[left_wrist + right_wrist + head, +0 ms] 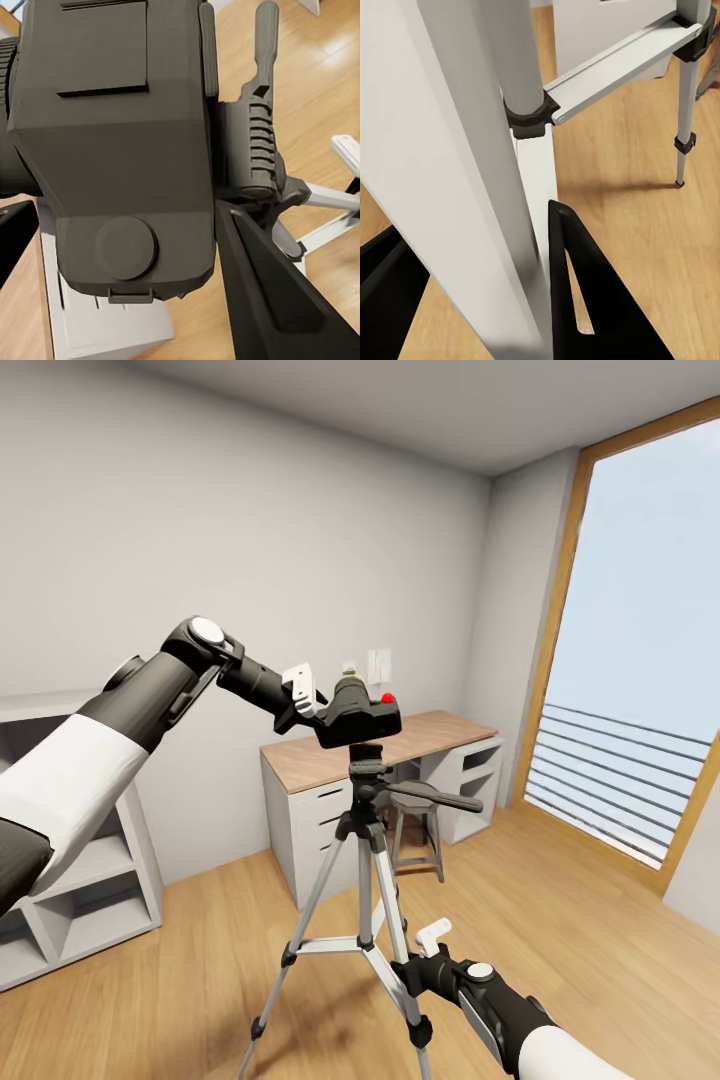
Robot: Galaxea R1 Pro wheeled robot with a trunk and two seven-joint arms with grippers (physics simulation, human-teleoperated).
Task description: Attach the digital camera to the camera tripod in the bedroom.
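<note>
The dark fingers (262, 292) of the left gripper (335, 712) are clamping the small black chunky digital camera (362, 718) between them, one at each side of its body, as the left wrist view is showing from close up. The camera, with its little red button (388, 698) on top, is sitting right over the black head (367, 768) of the tall silver-legged camera tripod (362, 900); whether its base is touching the head or hanging just above it cannot be told. The long black pan handle (435, 797) is sticking out from the head toward the robot's right.

Lower down, the right gripper (412, 967) is gripping one thin silver tripod leg (487, 195): in the right wrist view its black fingers (585, 300) are pressing against both sides of the leg, just below the black collar (531, 118) where a flat silver brace (622, 64) is joining the centre column.

The tripod is standing on the light wood plank floor (560, 920) of the pale grey-walled bedroom (250, 530). Behind it, a wood-topped grey desk (330, 760) is standing against the wall with a small dark stool (415, 840) just in front of it. A white cube shelf (70, 900) is standing at the left, and a tall wood-framed window (640, 660) is filling the right side.
</note>
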